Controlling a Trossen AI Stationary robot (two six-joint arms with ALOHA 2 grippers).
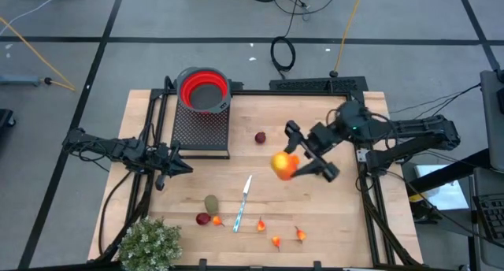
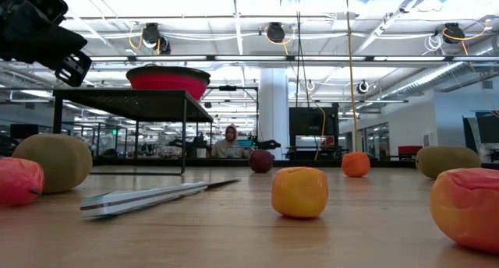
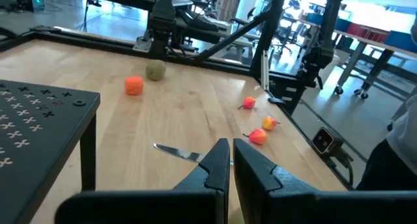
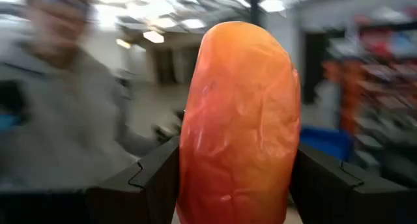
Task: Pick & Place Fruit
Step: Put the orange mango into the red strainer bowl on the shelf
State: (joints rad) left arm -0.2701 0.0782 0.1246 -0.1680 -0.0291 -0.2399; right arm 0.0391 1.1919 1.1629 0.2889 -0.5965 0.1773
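High view: wooden tabletop; right gripper above its centre, clamped on the elongated orange-red fruit. Left gripper, fingers together, near the left edge. Right wrist view: the fruit stands upright between both fingers.

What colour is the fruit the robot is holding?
Orange-red, turning yellow at one side. The fruit fills the right wrist view, clamped in the right gripper.
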